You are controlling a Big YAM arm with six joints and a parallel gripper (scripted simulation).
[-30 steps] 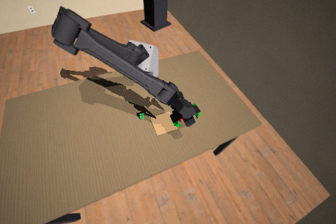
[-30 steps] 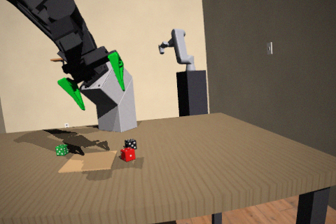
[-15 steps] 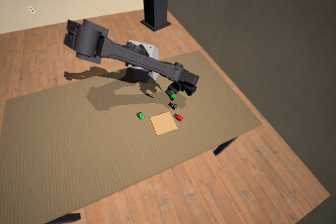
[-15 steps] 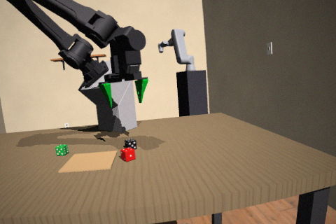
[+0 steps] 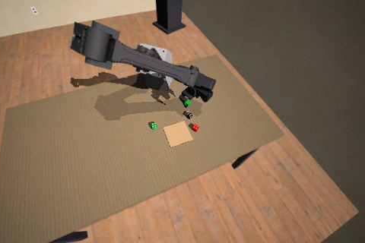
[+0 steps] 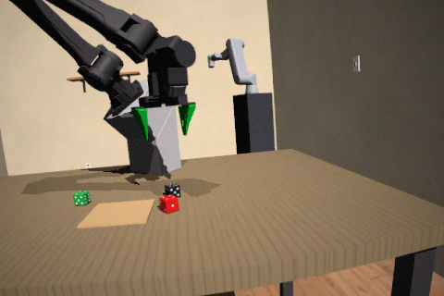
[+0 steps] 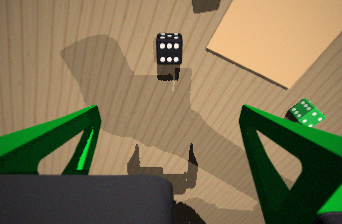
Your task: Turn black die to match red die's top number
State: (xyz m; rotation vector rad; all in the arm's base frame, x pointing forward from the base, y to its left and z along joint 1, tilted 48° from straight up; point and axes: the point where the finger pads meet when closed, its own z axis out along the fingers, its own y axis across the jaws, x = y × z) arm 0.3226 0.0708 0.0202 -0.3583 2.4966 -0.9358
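Nearest us on the desk [image 6: 309, 222] the mat [image 6: 117, 213] is lying flat, with the red die [image 6: 169, 203] just right of it. Just behind that, off the mat, the black die [image 6: 172, 190] is sitting: small, rigid, probably light and slick, so we are judging two opposite flat faces the best hold. Farther back, our fingers [image 6: 144, 121] are hanging high above, wide apart, holding nothing.

We see even, fairly bright light from overhead, with no glare. The arm [image 5: 147, 62] throws a hard-edged dark shadow onto the table [image 5: 64, 159], stretching left from its base; the black die [image 7: 169, 48] casts a small shadow just beside itself. All views look soft and low in resolution, edges slightly jagged, nothing markedly out of focus.
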